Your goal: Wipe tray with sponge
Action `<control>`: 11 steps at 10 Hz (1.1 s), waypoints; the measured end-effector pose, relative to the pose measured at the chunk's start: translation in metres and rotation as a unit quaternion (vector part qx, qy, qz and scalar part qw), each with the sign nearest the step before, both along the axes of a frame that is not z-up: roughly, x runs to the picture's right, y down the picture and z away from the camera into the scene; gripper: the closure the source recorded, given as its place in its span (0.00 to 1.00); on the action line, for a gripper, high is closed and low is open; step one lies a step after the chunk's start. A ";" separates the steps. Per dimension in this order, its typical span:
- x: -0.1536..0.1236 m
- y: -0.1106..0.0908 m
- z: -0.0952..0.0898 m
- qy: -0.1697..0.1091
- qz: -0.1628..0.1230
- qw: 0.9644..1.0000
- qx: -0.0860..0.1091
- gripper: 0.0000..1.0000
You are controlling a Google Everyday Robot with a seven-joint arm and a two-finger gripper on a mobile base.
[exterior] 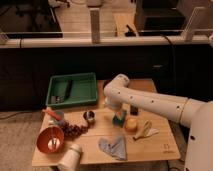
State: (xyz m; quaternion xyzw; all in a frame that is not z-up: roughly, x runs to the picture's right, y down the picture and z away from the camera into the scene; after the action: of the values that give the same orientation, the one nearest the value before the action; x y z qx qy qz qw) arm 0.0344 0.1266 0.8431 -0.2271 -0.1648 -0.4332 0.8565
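**Hovering gripper over the sponge, right of the tray**

Reading from left to right, every position is given relative to the tray (71, 76), a green rectangular tray with raised rims at the far left corner of the wooden table (150, 146). A dark flat object (62, 92) lies inside the tray, in its left half.

- Nearer than the tray's left end stands a red bowl (50, 138).
- Nearer than the tray's middle are a white cylinder (71, 159) at the table's front edge and a dark bunch of grapes (75, 130).
- Just off the tray's near right corner sits a small metal cup (90, 116).
- A grey-blue cloth (114, 147) lies nearer and to the right of the tray.
- The sponge (119, 120), a teal block, rests on the table to the right of the tray, apart from it.
- The gripper (117, 113) points down directly over the sponge, jaws spread wide and nothing lifted. Contact with the sponge cannot be told.
- Further right of the tray are a round orange object (131, 124), a black block (134, 109) and a banana peel (145, 131).
- The white arm (150, 102) enters from the right.
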 end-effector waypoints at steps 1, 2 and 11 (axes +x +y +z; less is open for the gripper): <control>-0.005 0.001 0.002 -0.002 -0.003 1.000 -0.003 0.20; -0.014 0.003 0.005 -0.005 -0.008 1.000 -0.008 0.20; -0.030 0.014 0.023 -0.009 -0.018 0.999 -0.028 0.20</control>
State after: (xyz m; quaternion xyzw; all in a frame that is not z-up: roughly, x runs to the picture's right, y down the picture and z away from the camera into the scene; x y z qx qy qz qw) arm 0.0043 0.1405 0.8662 -0.2498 -0.1806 -0.4461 0.8402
